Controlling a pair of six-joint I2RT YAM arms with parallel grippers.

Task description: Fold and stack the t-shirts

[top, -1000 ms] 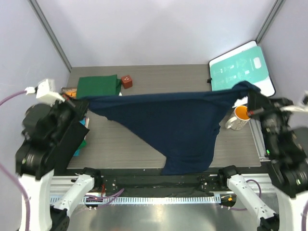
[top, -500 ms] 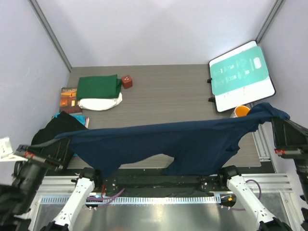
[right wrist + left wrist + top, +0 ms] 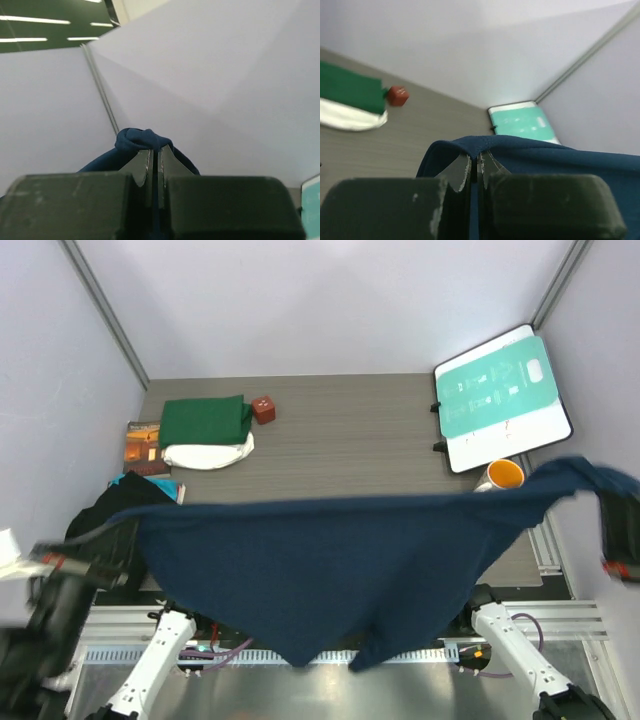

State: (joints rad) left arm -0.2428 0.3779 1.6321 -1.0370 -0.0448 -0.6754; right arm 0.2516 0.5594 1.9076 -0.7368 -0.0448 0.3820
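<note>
The left end effector (image 3: 476,162) has its jaws pressed together, pinching a fold of the navy t-shirt (image 3: 535,157) at the fingertips; the right end effector (image 3: 155,152) is likewise clamped on a bunched edge of that cloth; in the top view the left arm (image 3: 62,590) sits at the near left edge, blurred; the right arm (image 3: 620,530) is at the far right edge, mostly cut off; the two are spread wide apart.

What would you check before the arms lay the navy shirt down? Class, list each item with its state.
1. Left gripper shut on navy t-shirt: ok.
2. Right gripper shut on its other end: ok.
3. Shirt hangs flat, unbunched: not ok, lower edge sags to a point.
4. Bare table centre for laying down: ok.
5. Orange mug clear of the cloth: cannot tell.
6. Green t-shirt folded atop cream t-shirt: ok.
</note>
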